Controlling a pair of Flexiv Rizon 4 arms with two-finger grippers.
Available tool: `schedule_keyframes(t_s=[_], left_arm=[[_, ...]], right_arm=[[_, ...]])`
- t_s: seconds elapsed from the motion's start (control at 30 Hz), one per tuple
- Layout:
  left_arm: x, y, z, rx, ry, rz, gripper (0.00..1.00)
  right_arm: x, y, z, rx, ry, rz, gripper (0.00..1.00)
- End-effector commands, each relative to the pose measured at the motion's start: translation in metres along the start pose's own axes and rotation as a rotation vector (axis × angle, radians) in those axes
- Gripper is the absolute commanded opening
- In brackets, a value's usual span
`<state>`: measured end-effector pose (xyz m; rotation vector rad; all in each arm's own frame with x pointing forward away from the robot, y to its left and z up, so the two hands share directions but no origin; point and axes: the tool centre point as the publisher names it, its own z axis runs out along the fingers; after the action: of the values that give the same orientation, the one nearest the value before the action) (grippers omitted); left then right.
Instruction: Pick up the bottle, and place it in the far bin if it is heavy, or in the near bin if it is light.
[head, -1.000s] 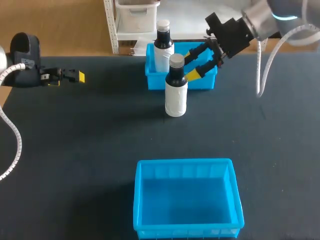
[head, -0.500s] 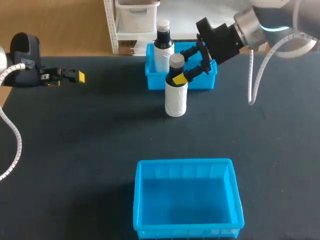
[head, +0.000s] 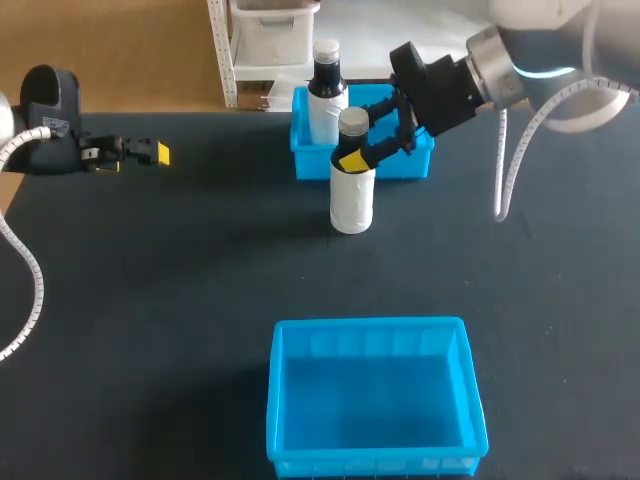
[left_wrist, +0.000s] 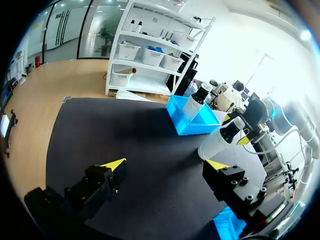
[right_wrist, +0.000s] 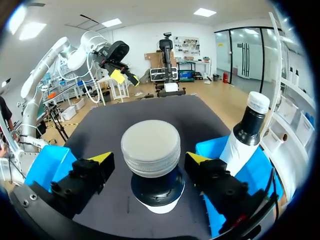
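Where the bottle stands: the dark, white-labelled bottle (head: 352, 190) is upright on the table (head: 200, 260), with its neck and pale cap (right_wrist: 150, 145) between the fingers of the right claw (head: 358, 138).
Right claw: spread, with one yellow-tipped finger on each side of the neck. Its wrist view shows a thin gap at both sides, so nothing is gripped yet.
Long axis: vertical, squarely crossing the line between the two fingers. Closing looks like all the grasp needs.
Past the claw: the far bin (head: 412, 165) lies just behind the bottle. A second bottle (head: 326, 85) stands in it, near the claw's farther finger.
Near side: the near bin (head: 300, 330) is well apart from the claw, on the bottle's opposite side.
Left claw (head: 150, 152): spread and holding nothing, well apart from the bottle. The right arm is much the nearer.
Risk: an uneven squeeze might tip so tall a bottle.
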<state>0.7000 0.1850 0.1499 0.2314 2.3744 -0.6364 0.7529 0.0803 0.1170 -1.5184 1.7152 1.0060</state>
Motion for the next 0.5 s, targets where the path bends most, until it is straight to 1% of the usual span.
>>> schedule_keyframes(t_s=[0.03, 0.07, 0.17, 0.2, 0.4, 0.43, 0.5], left_arm=[[0.0, 0.0, 0.0, 0.0, 0.0, 0.0, 1.0], [0.0, 0.0, 0.0, 0.0, 0.0, 0.0, 1.0], [0.0, 0.0, 0.0, 0.0, 0.0, 0.0, 1.0], [0.0, 0.0, 0.0, 0.0, 0.0, 0.0, 1.0], [0.0, 0.0, 0.0, 0.0, 0.0, 0.0, 1.0], [0.0, 0.0, 0.0, 0.0, 0.0, 0.0, 1.0], [0.0, 0.0, 0.0, 0.0, 0.0, 0.0, 1.0]], right_arm=[[0.0007, 0.0032, 0.0001, 0.008, -0.004, 0.001, 0.87], [0.0005, 0.0031, 0.0003, 0.007, -0.005, 0.001, 0.82], [-0.0003, 0.0027, 0.001, 0.008, -0.009, 0.001, 0.79], [-0.0007, 0.0025, 0.0012, 0.007, -0.011, 0.001, 0.76], [-0.0027, 0.002, 0.0018, 0.007, -0.012, -0.002, 0.7], [-0.0028, 0.002, 0.0018, 0.007, -0.012, -0.002, 0.66], [-0.0029, 0.002, 0.0018, 0.007, -0.011, -0.001, 0.63]])
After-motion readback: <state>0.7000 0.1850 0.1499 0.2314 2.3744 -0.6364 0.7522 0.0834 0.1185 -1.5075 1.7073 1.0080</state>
